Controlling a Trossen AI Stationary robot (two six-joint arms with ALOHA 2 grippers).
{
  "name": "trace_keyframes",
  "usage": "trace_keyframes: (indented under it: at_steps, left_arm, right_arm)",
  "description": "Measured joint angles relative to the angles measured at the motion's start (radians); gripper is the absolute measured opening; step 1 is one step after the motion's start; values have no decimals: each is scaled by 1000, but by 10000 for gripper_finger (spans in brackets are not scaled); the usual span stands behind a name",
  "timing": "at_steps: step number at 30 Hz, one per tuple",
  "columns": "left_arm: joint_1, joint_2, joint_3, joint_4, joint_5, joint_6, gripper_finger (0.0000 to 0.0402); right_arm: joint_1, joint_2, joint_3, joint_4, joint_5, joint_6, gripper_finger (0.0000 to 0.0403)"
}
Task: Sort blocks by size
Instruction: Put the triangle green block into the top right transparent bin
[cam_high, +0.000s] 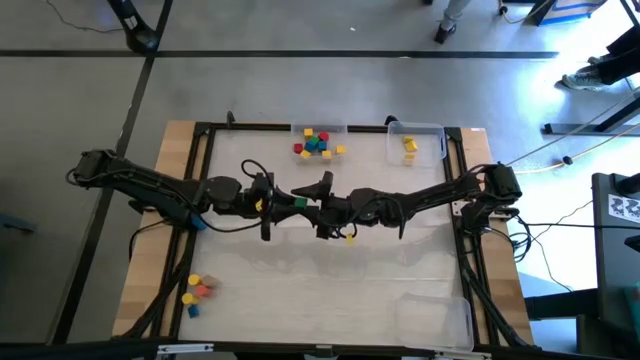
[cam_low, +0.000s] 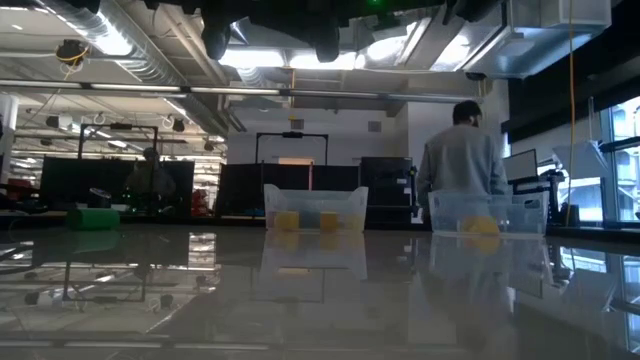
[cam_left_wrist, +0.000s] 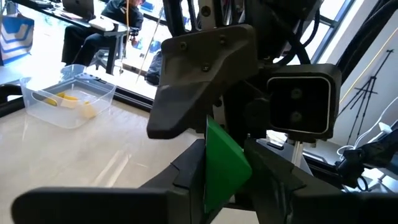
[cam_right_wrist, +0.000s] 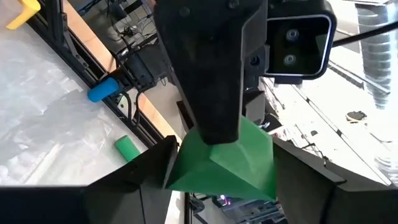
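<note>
Green block (cam_left_wrist: 225, 163) pinched between both end effectors mid-table: left end effector (cam_high: 283, 201) narrow, right end effector (cam_high: 312, 203) wider.

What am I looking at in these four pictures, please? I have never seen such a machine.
Two dark robot arms work at a table. One picture looks down from above, one looks level across the tabletop, two come from wrist cameras. In two clear plastic trays at the far edge lie small coloured toy blocks; a few lie loose nearer. In the middle, the left end effector grips a green plastic block, and the right end effector meets it there.
</note>
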Motion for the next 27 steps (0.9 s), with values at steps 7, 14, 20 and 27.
trace_keyframes:
  at_steps: [7,14,20,27]
  left_arm:
    - [0,0,0,-1,-1,-3,93]
    - [0,0,0,-1,-2,-4,93]
    - [0,0,0,-1,-2,1,94]
    - [0,0,0,-1,-2,-1,94]
  right_arm:
    - [1,0,0,1,-1,-17,239]
    - [1,0,0,13,-11,-17,212]
    - [1,0,0,12,-11,-13,173]
    - [1,0,0,12,-11,-10,176]
